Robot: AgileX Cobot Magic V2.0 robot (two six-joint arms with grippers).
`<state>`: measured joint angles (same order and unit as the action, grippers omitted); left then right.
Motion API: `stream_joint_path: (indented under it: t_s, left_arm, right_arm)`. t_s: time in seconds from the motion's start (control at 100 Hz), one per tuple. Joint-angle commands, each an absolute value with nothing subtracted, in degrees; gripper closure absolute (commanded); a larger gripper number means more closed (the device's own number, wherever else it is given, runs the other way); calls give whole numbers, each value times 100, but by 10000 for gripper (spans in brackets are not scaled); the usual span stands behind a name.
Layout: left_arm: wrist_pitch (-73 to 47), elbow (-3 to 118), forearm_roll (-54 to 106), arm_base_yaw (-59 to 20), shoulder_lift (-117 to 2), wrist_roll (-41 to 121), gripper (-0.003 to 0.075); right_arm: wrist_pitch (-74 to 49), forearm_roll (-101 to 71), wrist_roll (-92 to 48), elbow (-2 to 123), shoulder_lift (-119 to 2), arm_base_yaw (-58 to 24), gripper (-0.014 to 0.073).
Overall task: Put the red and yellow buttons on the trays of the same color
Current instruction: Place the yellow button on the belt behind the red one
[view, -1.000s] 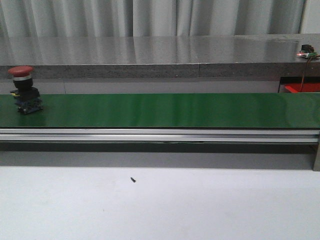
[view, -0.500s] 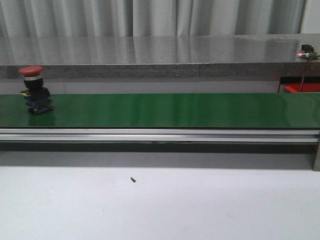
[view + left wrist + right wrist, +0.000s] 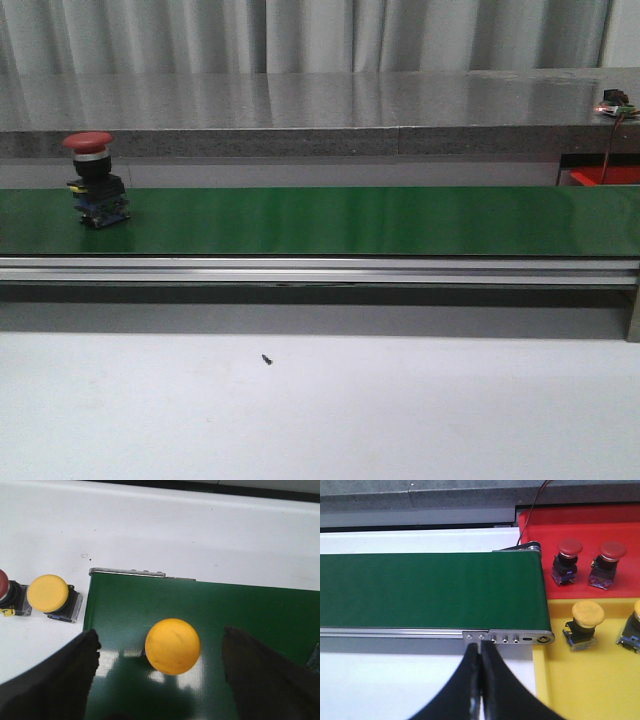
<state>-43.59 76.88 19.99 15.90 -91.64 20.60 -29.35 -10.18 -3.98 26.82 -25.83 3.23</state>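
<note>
Red button on belt: we see a red button [image 3: 95, 180] standing upright near the left end of the green belt [image 3: 380, 220].
Yellow button on belt: our left wrist view shows a yellow button [image 3: 172, 646] on the belt's end, between the fingers.
Left gripper: our left gripper [image 3: 160, 680] is spread wide, touching nothing.
Right gripper: our right gripper [image 3: 480, 680] has its fingers pressed together, empty, just off the belt's near rail.
Red tray: our red tray [image 3: 620, 530] carries two red buttons.
Yellow tray: our yellow tray [image 3: 600, 685] carries yellow buttons.
</note>
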Motion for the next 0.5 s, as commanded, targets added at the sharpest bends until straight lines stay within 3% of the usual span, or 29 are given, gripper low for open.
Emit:
stream_joint_path:
  t_s: [0.0,0.09,0.27,0.49]
  left_arm:
    - [-4309,7806,2176,1557,-8689,2061,279]
    - [-4306,7669,2290,1557,-8419,2061,393]
    - [-4267,7251,2294,1320,-7873,2315,742]
    - [-4115,6548,2294,804,-7244,2341,740]
  right_arm:
    - [-2467,-1043,-439,2830,-2603,307,717]
    - [-2467,-1043,-439,2830,-2603,307,717]
    - [-2473,-1043,-439,2830,-2603,307,717]
    - [-2473,-1043,-439,2830,-2603,307,717]
